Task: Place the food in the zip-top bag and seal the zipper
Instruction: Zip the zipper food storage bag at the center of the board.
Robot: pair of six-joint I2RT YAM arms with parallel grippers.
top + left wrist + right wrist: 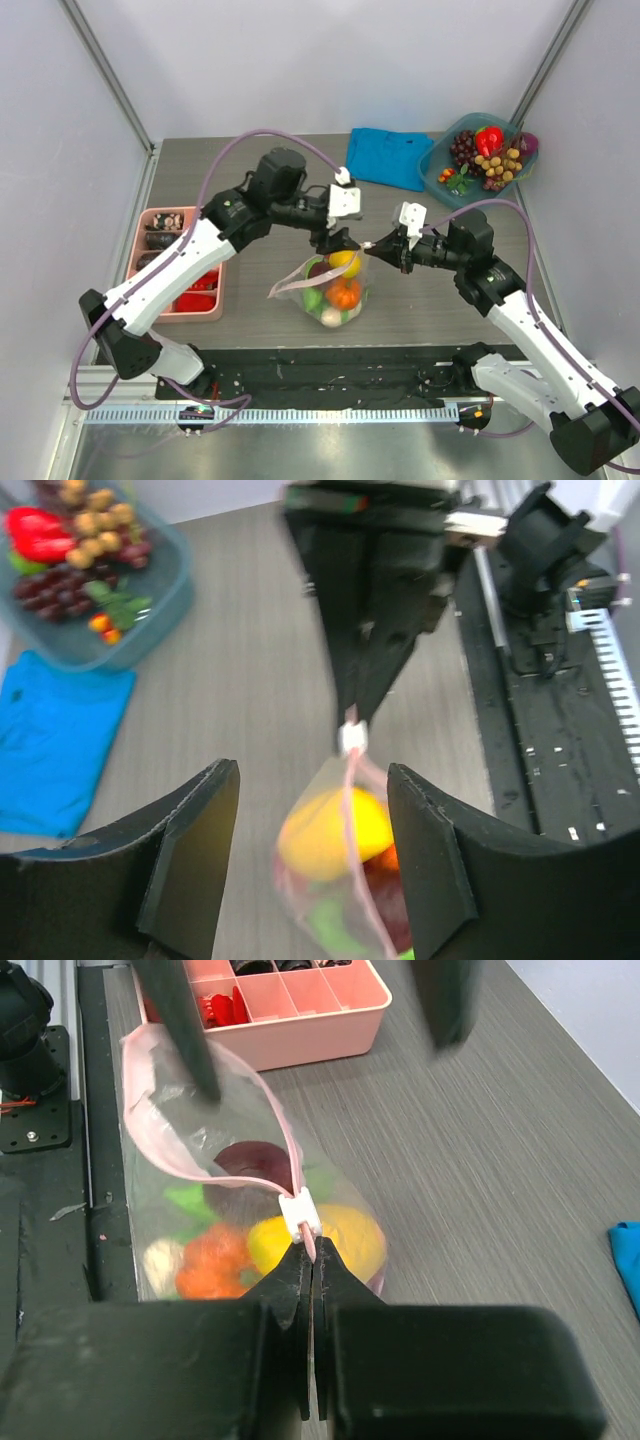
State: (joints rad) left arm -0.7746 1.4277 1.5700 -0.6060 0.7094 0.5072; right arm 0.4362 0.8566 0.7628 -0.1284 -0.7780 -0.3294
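The zip-top bag [328, 292] stands on the table's middle, holding yellow [343, 261], orange, green, purple and beige food. My right gripper [376, 250] is shut on the end of the pink zipper [262, 1090]; in its wrist view the jaws [313, 1256] pinch the strip just behind the white slider [300, 1210]. The bag mouth gapes open beyond the slider. My left gripper [339, 243] is open, hanging over the bag top. In the left wrist view its fingers [195, 845] straddle the bag and the yellow fruit [335, 835] without touching.
A pink compartment tray [183, 310] with red and dark pieces stands at left. A folded blue cloth [390, 156] and a teal bin [440, 160] of more toy fruit stand at the back right. A black mat [330, 372] lies along the near edge.
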